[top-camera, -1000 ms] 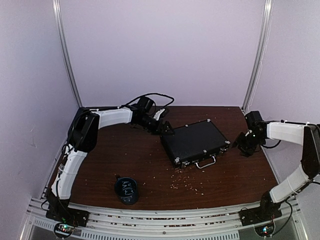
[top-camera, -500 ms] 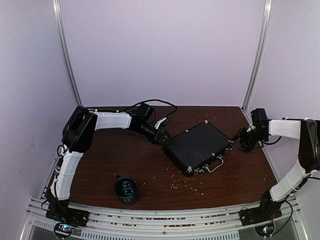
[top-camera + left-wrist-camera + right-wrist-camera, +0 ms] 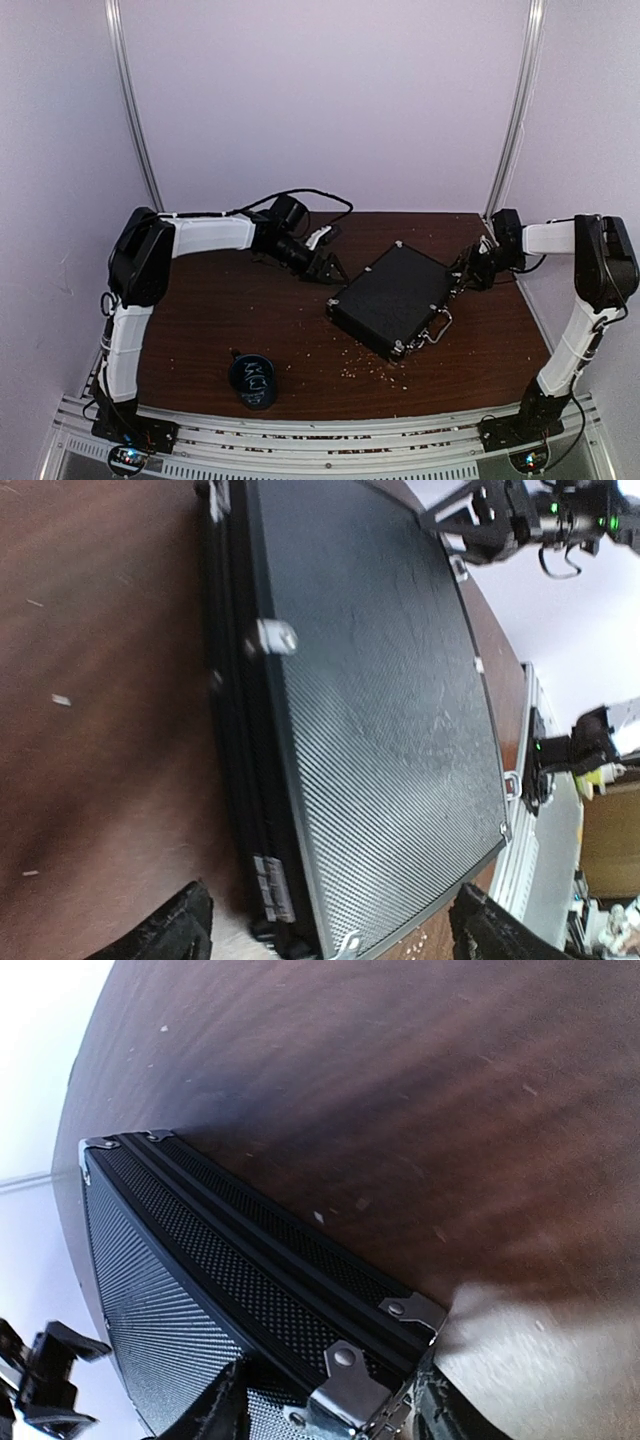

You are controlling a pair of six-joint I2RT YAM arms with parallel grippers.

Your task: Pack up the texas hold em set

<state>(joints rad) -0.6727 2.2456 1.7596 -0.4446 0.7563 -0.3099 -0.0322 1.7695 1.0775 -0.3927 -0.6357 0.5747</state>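
The black case (image 3: pixel 392 298) of the texas hold em set lies shut and flat on the brown table, turned at an angle, its metal handle (image 3: pixel 437 328) facing front right. My left gripper (image 3: pixel 332 268) hovers open just off the case's far-left corner; in the left wrist view its fingers (image 3: pixel 170 930) stand wide on either side of the lid (image 3: pixel 380 710). My right gripper (image 3: pixel 463 278) is at the case's right corner. In the right wrist view its jaws stand apart with the silver corner bracket (image 3: pixel 350 1385) between them. Chips, cards and buttons are out of view.
A dark round cup (image 3: pixel 254 380) with white scribbles stands near the front left. Pale crumbs (image 3: pixel 375 368) are scattered on the table in front of the case. The booth's walls and upright posts close in the back and sides.
The case has swung counterclockwise and slid a little forward and right. The left gripper pushed at its far-left corner, then drew back slightly. The right gripper came in onto the right corner.
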